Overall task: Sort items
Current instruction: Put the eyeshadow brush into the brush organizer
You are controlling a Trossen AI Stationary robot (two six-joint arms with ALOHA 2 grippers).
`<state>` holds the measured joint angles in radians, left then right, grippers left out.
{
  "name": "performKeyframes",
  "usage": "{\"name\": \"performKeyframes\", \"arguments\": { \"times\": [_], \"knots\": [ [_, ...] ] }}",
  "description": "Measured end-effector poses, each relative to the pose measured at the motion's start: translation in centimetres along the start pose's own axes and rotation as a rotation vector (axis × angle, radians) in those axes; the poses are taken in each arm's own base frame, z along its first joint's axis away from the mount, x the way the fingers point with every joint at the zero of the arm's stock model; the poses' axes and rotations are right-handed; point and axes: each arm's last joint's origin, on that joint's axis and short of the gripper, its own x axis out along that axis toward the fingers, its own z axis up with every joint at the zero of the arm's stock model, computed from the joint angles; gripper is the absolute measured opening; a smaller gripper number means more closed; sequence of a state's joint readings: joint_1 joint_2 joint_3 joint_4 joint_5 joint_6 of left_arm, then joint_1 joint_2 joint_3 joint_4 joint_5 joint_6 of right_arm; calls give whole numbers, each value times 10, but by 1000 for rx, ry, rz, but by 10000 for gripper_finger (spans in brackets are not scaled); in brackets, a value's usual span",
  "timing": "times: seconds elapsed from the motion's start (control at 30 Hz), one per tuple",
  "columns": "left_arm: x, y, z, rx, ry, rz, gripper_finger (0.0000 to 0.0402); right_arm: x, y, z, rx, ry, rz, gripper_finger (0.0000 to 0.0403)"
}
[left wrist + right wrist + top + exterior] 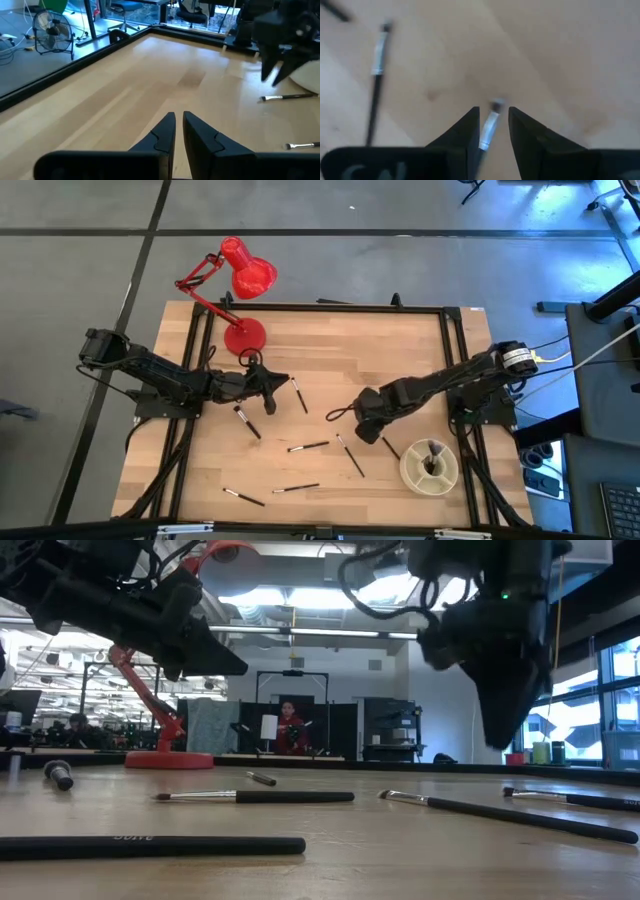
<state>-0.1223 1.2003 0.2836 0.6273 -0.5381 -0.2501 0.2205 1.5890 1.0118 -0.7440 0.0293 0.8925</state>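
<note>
- Lining up a thin makeup brush with a silver ferrule [489, 128] between the parted fingers of my right tool [492, 131], I am not yet holding it; it lies on the pale wooden worktop [330, 360] below.
- Hanging near the worktop's right side, that right tool [366, 430] is sitting just beside the round cream divided dish [430, 467], which is holding a few dark brushes.
- Hovering over the worktop's left half, my left tool [178, 131] is keeping its two dark fingers nearly pressed together, with only a thin slit between them and nothing caught there.
- Lying loose across the middle and the near part of the worktop are the other black-handled brushes [308, 447], well apart from one another and all flat on the wood.
- Standing at the far left corner is the red desk lamp [236, 285].
</note>
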Motion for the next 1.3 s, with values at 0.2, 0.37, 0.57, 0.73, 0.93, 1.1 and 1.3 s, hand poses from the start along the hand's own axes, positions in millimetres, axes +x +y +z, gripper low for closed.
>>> {"name": "performKeyframes", "arguments": {
  "times": [0.2, 0.37, 0.57, 0.73, 0.93, 1.1, 1.3],
  "knots": [
    [0, 0, 0, -7, -1, 0, 31, 22, -15, -10, 26, 30, -2, 102],
    [0, 0, 0, -18, -1, 0, 31, 35, -16, -14, 32, -2, 94, 102],
    [0, 0, 0, -25, -1, 0, 31, 44, -22, -19, 40, 14, 122, 95],
    [0, 0, 0, -41, -3, 7, 31, 44, -21, -19, 22, 18, 126, 35],
    [0, 0, 0, -50, -2, 9, 31, 44, -19, -17, 4, -5, 135, 9],
    [0, 0, 0, -49, 0, 10, 31, 17, -8, -4, -50, -87, 40, 3],
    [0, 1, -2, -51, 19, 17, 31, -79, 24, 13, -174, -328, -105, 2]
  ]
}}
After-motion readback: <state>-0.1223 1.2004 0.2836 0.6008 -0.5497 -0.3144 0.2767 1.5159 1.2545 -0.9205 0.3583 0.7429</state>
